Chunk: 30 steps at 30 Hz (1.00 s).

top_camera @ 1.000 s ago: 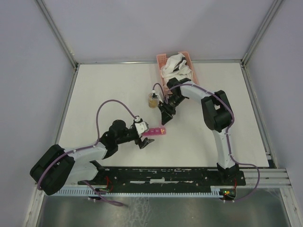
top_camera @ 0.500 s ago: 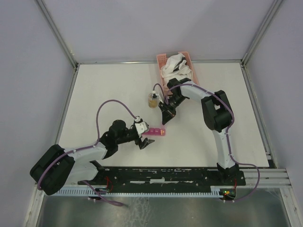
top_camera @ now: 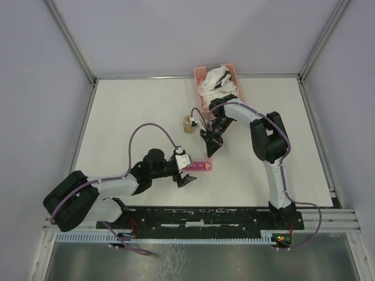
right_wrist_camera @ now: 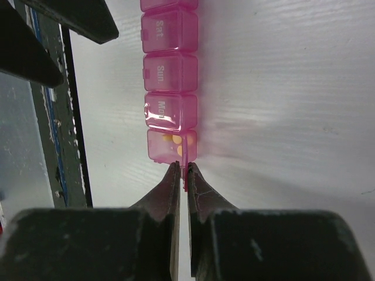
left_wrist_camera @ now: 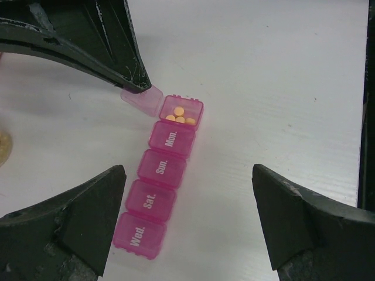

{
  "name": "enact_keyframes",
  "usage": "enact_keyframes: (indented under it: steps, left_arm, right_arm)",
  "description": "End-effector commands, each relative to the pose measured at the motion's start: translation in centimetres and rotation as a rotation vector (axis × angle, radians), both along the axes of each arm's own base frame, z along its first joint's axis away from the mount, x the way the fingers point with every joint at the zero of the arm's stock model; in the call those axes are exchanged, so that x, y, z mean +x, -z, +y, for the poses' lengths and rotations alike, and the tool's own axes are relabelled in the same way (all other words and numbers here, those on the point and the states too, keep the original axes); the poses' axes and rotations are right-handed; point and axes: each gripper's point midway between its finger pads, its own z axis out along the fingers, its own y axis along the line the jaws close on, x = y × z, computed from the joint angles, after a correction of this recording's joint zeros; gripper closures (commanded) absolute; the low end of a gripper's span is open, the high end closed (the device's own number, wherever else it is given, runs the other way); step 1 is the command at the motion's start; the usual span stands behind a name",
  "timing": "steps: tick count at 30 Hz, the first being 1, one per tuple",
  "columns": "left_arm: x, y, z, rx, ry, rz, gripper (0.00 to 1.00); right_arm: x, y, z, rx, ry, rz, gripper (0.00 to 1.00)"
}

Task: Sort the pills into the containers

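Overhead and wrist views of the sorting desk (top_camera: 129,117). The pill box (top_camera: 201,166), a magenta-pink strip of square compartments, lies flat on the desk towards its near edge, between the two arms. From the left wrist view, four closed compartments read Mon., Sun., Sat. and Wed.; the end compartment next to Mon. stands open and holds several small orange pills (left_wrist_camera: 179,114). Its translucent lid (left_wrist_camera: 143,99) is held open by the right pincer. The right pincer (right_wrist_camera: 183,167) points down at this end of the strip, its tips pressed almost together on a thin pink edge of the lid. The left pincer (left_wrist_camera: 187,171) is spread wide, one finger on either side of the strip and neither touching it. Farther back, a small jar (top_camera: 188,124) with yellowish contents stands beside the right arm, and a pink basket (top_camera: 202,76) of white cloths (top_camera: 218,82) sits at the far edge.
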Motion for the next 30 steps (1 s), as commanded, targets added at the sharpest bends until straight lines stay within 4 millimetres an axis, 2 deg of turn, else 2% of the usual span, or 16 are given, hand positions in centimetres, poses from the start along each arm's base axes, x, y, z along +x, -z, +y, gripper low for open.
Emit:
enact_keyframes:
  steps: [1, 5, 11, 20, 24, 30]
  left_arm:
    - [1.6, -2.4, -2.2, -0.023, 0.017, -0.138, 0.04]
    - [1.9, -1.9, -3.2, -0.012, 0.043, -0.136, 0.03]
    - [2.3, -0.1, -4.5, 0.019, 0.074, -0.105, 0.02]
    - [3.5, 2.8, -4.7, 0.072, 0.031, -0.072, 0.08]
    - [3.4, 3.3, -4.9, 0.064, 0.023, -0.039, 0.15]
    - [3.0, 3.2, -5.2, 0.063, 0.005, -0.059, 0.16]
  right_arm:
    - [-0.7, -1.7, -1.8, -0.002, -0.106, -0.048, 0.96]
    - [-0.9, -1.5, -3.0, -0.009, -0.133, -0.064, 0.96]
    - [-1.2, -2.1, -3.5, 0.023, -0.163, -0.116, 0.96]
    - [-2.0, -2.4, -3.8, 0.043, -0.195, -0.12, 0.96]
    - [-1.9, -2.3, -3.7, 0.045, -0.192, -0.112, 0.96]
    - [-1.6, -1.6, -3.5, 0.029, -0.177, -0.084, 0.95]
